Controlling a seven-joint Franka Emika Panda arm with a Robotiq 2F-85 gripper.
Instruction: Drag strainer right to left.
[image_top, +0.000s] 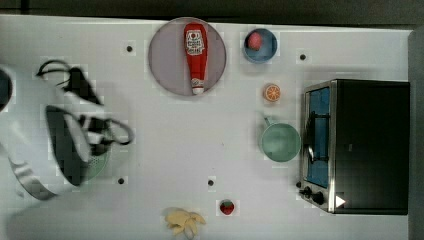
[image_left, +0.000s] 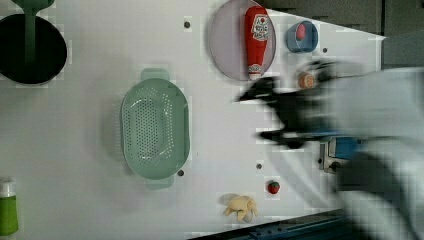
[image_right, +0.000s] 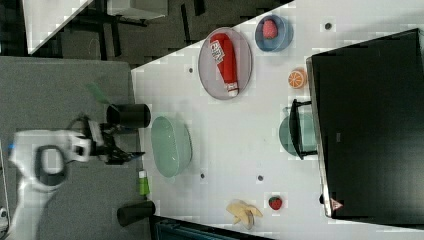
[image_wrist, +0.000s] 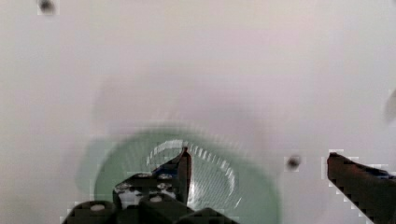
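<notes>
Sitting toward the left view's left, the strainer (image_left: 155, 129) rests flat on the white table (image_left: 85, 150), empty. Further right a grey plate (image_left: 225, 40) carries a ketchup bottle (image_left: 257, 41). At the left view's right, the gripper (image_left: 260, 114) hangs blurred, fingers spread wide, holding nothing, well apart from the strainer.

Pale green oval strainer (image_left: 155, 128), perforated bottom, wide rim, upright on white desk (image_left: 80, 150), nothing inside.
</notes>
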